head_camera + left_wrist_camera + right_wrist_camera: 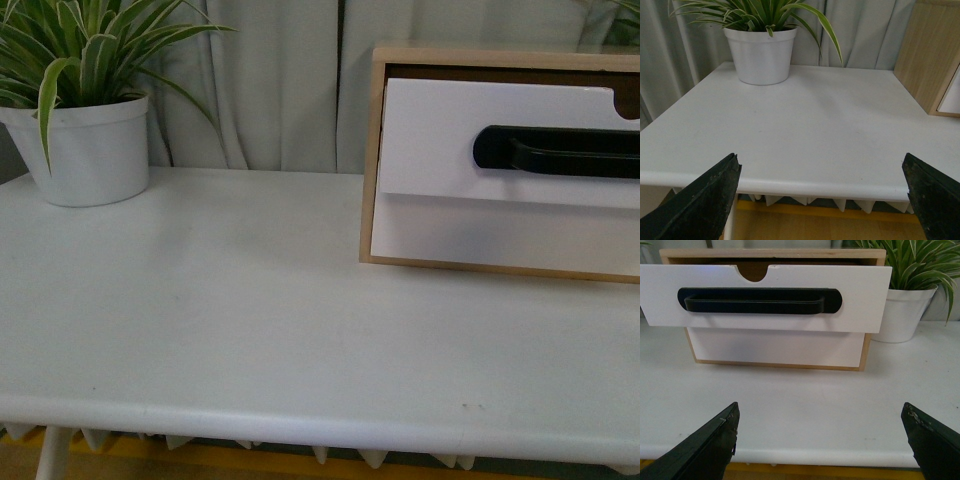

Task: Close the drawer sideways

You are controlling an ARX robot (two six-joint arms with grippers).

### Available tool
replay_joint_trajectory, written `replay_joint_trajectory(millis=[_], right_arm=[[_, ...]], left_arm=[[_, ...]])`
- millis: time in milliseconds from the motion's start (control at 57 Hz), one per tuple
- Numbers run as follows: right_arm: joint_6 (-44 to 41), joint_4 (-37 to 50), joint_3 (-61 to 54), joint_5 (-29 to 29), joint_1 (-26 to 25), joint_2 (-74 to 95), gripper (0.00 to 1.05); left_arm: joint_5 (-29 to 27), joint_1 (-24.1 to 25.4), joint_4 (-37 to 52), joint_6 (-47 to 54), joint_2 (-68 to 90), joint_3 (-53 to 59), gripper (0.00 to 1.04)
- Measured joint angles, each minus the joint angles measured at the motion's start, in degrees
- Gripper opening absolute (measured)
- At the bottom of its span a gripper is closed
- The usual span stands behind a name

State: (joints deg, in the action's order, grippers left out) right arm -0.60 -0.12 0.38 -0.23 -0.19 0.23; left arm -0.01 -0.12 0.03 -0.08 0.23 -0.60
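The drawer (440, 140) is a wide white front with a long black bar handle (560, 152) and a half-round notch. It stands pulled out of its light-wood frame (372, 150) at the table's right back. It also shows in the right wrist view (765, 315), with its handle (757, 301), straight ahead of my right gripper (821, 440). That gripper is open and empty, off the table's front edge. My left gripper (822, 195) is open and empty, also at the front edge. Neither arm shows in the front view.
A lower white drawer front (775, 347) without a handle sits shut below the drawer. A potted plant in a white pot (90, 150) stands at the back left of the white table (250, 330). It also shows in the left wrist view (761, 54). Curtains hang behind.
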Motion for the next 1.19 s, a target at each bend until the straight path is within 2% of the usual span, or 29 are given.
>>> replay_joint_trajectory(millis=[1070, 1123, 1140, 1193], right_arm=[[0.00, 0.00, 0.00, 0.00, 0.00, 0.00, 0.95], [1.05, -2.47, 0.81, 1.81, 0.37, 0.98, 0.95], [2.10, -4.85, 1.81, 2.29, 0.24, 2.16, 0.95], [3.61, -8.11, 4.17, 0.96, -1.46, 6.82, 0.95]], left_arm=[[0.00, 0.00, 0.00, 0.00, 0.00, 0.00, 0.98], [-0.09, -0.04, 0.02, 0.04, 0.02, 0.00, 0.98], [-1.42, -0.39, 0.20, 0.61, 0.13, 0.00, 0.98], [-10.21, -3.21, 3.37, 6.56, 1.97, 0.00, 0.98]])
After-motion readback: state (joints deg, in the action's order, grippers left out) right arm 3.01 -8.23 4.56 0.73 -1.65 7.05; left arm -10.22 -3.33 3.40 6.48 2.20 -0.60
